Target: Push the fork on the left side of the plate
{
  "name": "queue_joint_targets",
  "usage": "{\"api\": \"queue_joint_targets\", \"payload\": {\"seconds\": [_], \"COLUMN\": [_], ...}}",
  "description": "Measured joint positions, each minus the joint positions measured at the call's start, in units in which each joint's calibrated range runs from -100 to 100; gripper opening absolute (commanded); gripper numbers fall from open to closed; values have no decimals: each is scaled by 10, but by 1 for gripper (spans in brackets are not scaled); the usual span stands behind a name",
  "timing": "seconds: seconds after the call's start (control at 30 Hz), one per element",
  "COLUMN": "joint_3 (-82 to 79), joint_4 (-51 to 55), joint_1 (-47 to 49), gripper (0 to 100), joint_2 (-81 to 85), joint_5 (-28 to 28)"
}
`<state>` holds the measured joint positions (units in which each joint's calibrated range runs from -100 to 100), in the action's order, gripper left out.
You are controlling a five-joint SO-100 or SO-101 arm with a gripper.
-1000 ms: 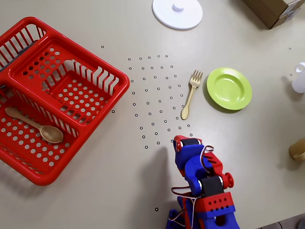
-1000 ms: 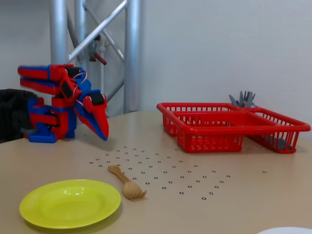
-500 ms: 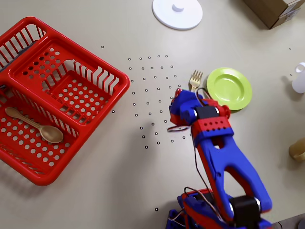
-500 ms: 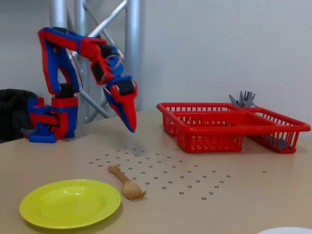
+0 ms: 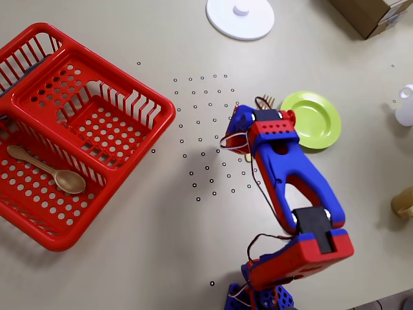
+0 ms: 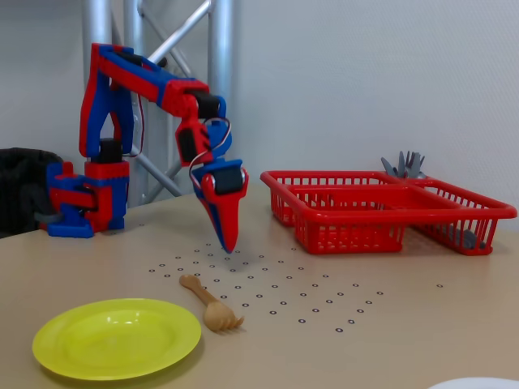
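Fixed view: the fork lies whole on the table, tines toward the camera, handle end pointing back. It sits just beside the right edge of the green plate, apart from it by a narrow gap. The gripper points down with its fingers pressed together into a single tip, above the dotted patch and behind the fork's handle end; not touching the fork.

Overhead view: the arm covers nearly all of the fork; only the tines and a scrap of the handle end show, left of the plate. The gripper is seen from behind, and its fingertips are hidden under the wrist.

Only overhead shows: a spoon in the red basket, a white disc with a knob at the top edge, a cardboard box cut off at the top right corner, and a white object and a tan object cut off at the right edge, hard to identify.

Only the fixed view shows grey cutlery standing at the basket's far end.

Open table lies between the basket and the fork, across the dots.
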<state>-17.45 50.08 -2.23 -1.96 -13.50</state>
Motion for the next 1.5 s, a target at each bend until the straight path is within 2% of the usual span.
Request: {"api": "queue_joint_targets", "payload": {"seconds": [0.53,0.7,1.5], "joint_3": [30,28,-75], "joint_4": [-3,-35,-111], "joint_1": [-31,-40,-88], "gripper": [0,0,0], "joint_2": [-60,-61,-41], "joint_5": [16,23,85]}}
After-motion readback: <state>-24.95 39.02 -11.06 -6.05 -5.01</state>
